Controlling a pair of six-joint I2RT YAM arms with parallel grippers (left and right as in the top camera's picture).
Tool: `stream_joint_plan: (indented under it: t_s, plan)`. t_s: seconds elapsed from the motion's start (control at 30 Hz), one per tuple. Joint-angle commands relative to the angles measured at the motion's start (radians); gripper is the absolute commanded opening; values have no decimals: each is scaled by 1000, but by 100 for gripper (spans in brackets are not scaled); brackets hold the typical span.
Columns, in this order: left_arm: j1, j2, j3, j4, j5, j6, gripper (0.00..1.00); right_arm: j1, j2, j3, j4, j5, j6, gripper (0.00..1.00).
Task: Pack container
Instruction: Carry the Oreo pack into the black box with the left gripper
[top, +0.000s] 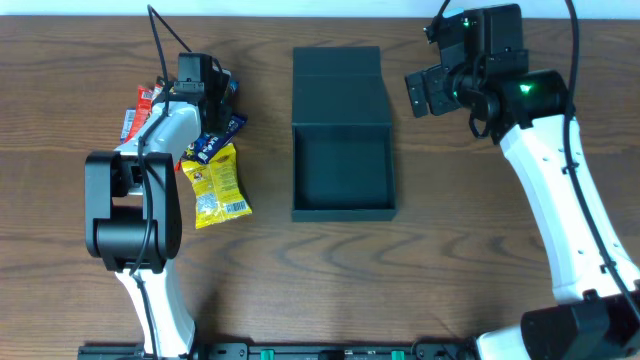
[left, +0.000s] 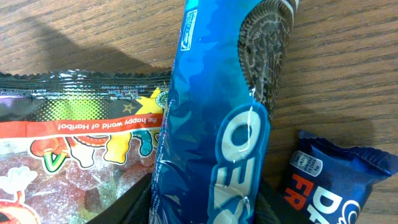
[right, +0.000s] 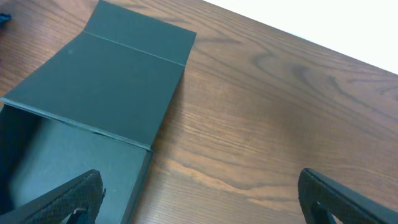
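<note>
The dark teal-black container (top: 343, 170) lies open and empty mid-table, its flap lid (top: 339, 88) folded back flat; it also shows in the right wrist view (right: 56, 155). My left gripper (top: 205, 88) is over the snack pile at the left and is closing on a blue Oreo packet (left: 217, 124). A Haribo gummy bag (left: 68, 143) lies to its left and a dark blue packet (left: 329, 180) to its right. A yellow snack bag (top: 218, 185) lies near the pile. My right gripper (right: 202, 199) is open and empty, above the table beside the container's right wall.
Red packets (top: 140, 108) lie at the left edge of the pile. The left arm's base (top: 130, 215) stands well in front of the snacks. Bare wood lies right of the container (right: 280, 112).
</note>
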Motion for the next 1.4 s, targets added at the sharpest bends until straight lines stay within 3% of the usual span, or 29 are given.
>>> stream_joint_plan:
  t_s: [0.0, 0.27, 0.63, 0.8, 1.1, 1.37]
  plan:
    - [3, 20, 21, -1, 1, -35, 43, -11, 10, -4, 5, -4, -12, 99]
    - [0, 14, 106, -45, -1, -130, 39, -11, 10, -4, 20, -3, -12, 99]
    - [-19, 11, 405, -315, -35, -278, 28, -50, -24, -3, 21, -2, 35, 99]
    - [-61, -11, 483, -451, -32, -420, 24, -121, -100, -3, 0, -3, 81, 99]
    - [-245, -101, 488, -621, 30, -682, 15, -264, -266, -3, -92, -3, 98, 99]
    - [-507, -115, 483, -681, 50, -894, 14, -307, -339, -3, -166, -5, 128, 100]
